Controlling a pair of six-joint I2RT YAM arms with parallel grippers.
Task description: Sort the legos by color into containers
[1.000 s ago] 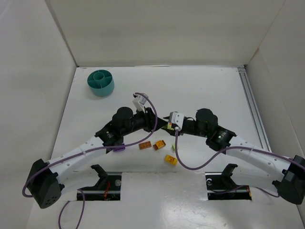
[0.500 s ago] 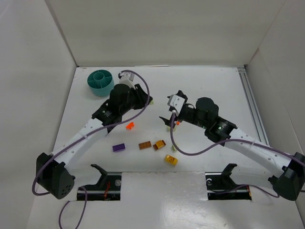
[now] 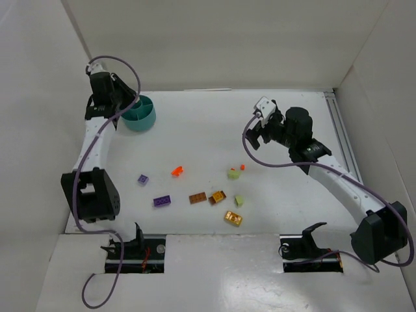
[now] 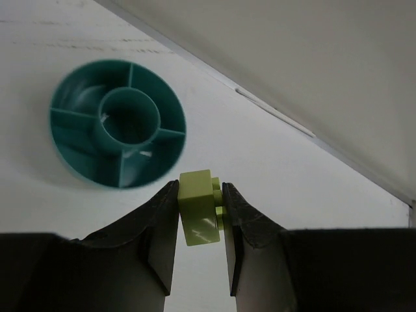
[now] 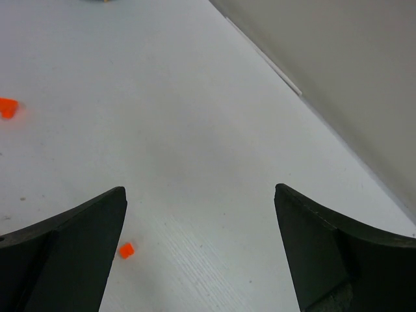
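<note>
At the far left the left hand (image 4: 200,186) pinches a green brick (image 4: 198,218) across its short width, the brick's long axis running along the fingers. The tub (image 4: 78,162) lies ahead of this hand and off to the left in the wrist view. Its near rim sits just beside the brick's tip, so the brick does not look to be over any compartment yet. The compartments that show appear bare. The drop probably turns on carrying the brick forward and leftward past that rim. On the counter (image 3: 195,130), well apart from the tub, loose bricks lie scattered: lavender (image 3: 142,179), purple (image 3: 162,201), red-orange (image 3: 176,171), orange-brown (image 3: 197,197), yellow (image 3: 233,218) and two more green ones (image 3: 234,173). At the right, the right hand (image 3: 260,127) is spread wide and holds nothing. It hangs above bare counter, the nearer arm to the green pair.
</note>
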